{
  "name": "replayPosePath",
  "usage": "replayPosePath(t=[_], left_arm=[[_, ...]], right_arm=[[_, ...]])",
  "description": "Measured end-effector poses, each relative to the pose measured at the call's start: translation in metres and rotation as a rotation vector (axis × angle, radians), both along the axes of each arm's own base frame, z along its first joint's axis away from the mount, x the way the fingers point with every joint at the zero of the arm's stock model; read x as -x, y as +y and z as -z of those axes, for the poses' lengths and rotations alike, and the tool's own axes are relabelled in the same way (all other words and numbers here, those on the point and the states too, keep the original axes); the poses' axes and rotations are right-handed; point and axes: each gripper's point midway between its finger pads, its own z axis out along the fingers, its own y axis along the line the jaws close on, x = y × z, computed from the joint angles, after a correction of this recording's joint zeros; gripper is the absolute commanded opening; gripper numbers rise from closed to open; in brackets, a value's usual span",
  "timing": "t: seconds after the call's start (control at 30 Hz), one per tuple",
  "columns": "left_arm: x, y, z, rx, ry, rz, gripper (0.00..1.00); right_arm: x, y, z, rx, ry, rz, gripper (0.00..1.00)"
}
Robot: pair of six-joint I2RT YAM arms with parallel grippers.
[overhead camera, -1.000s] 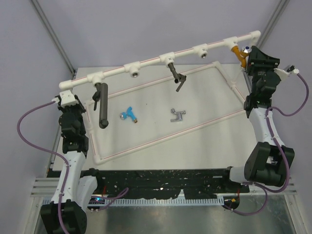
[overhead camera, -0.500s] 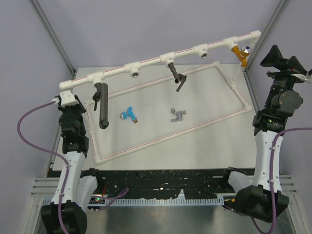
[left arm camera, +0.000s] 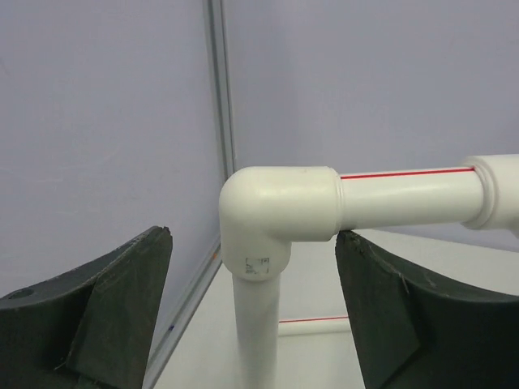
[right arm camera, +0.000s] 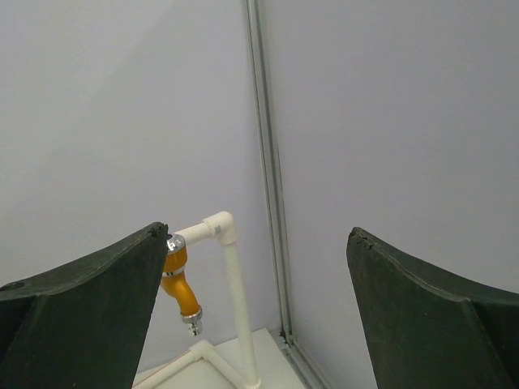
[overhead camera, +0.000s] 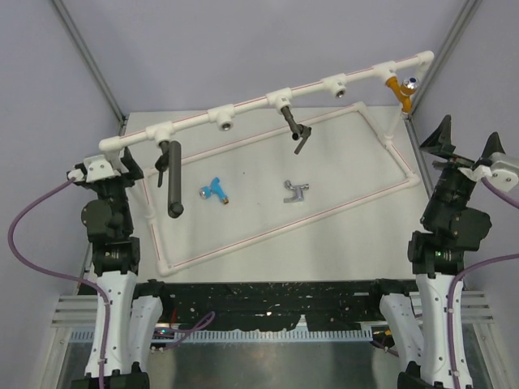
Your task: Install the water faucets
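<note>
Two are lying on the table (overhead camera: pixel 349 166): blue faucet (overhead camera: pixel 215 190), silver-grey faucet (overhead camera: pixel 296 191). Orange-gold faucet (overhead camera: pixel 401 91) is hanging on the white pipe (overhead camera: pixel 251 104). Your left gripper (overhead camera: pixel 108 168) and right gripper (overhead camera: pixel 466 150) are gaping wide, holding nothing.

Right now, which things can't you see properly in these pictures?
1. Orange-gold faucet, right wrist view: its top end is partly hidden behind a finger of the right gripper, so its joint with the white pipe cannot be seen.
2. Blue faucet and silver-grey faucet, top view: too small to make out their threads. Neither wrist view shows them.
3. White pipe, left wrist view: cut off by the right edge, so its sockets are out of frame.
</note>
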Motion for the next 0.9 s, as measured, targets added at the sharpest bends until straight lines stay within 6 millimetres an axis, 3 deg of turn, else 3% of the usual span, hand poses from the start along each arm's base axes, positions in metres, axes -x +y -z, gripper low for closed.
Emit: replayPosePath(t=[0.2,0.47,0.7,0.9], left_arm=[[0.023,-0.007,-0.014,0.017,-0.050,0.027,0.94],[0.087,-0.007,-0.032,0.050,-0.146,-0.004,1.00],[0.135,-0.001,-0.010,0.074,-0.119,-0.070,1.00],[0.167,0.010,0.011,0.079,-0.019,-0.156,1.00]], right_arm=[[0.030,0.009,0.018,0.030,0.013,0.028,0.95],[0.046,0.019,0.042,0.048,0.057,0.009,0.95],[0.067,0.020,0.053,0.063,0.091,-0.001,0.95],[0.068,0.023,0.077,0.062,0.194,-0.034,0.95]])
